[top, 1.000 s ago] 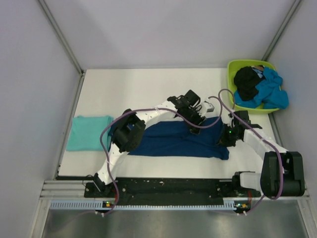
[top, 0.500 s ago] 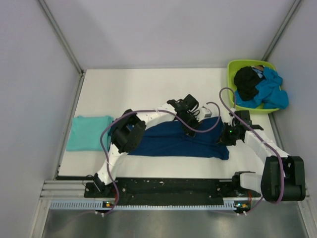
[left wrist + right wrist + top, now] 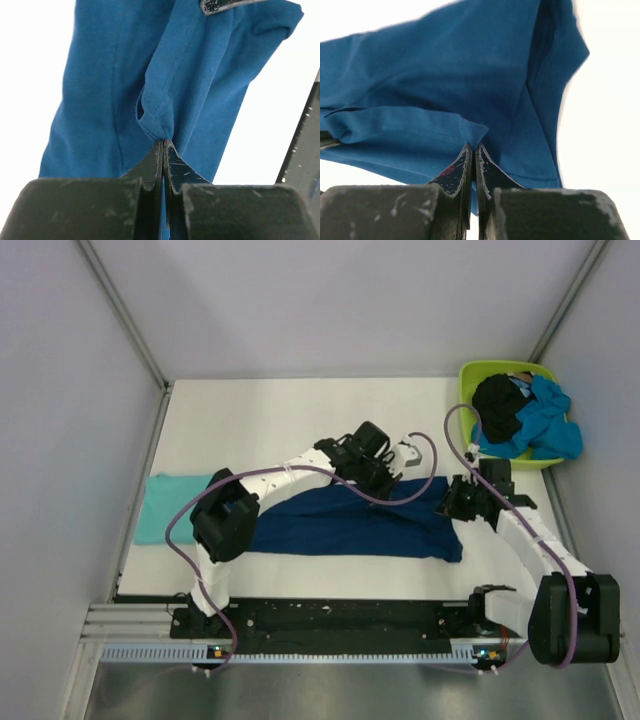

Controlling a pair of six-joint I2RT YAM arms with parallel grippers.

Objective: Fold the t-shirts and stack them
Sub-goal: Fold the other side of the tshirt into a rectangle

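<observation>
One teal tee (image 3: 180, 507) lies folded, far left of the green tub (image 3: 464, 400). Nearer the tub, the navy tee (image 3: 350, 528) is mid-fold — left gripper (image 3: 163, 143) and right gripper (image 3: 474, 148) each clamp a fold near its middle. A black tee (image 3: 497, 405) and a blue tee (image 3: 548, 425) wait inside the tub — unfolded.

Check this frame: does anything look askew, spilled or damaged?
Nothing damaged. The bright blue t-shirt drapes over the lime-green tub's right rim. The navy t-shirt lies uneven only because the left gripper and right gripper each pinch a raised fold near its middle, mid-fold.
</observation>
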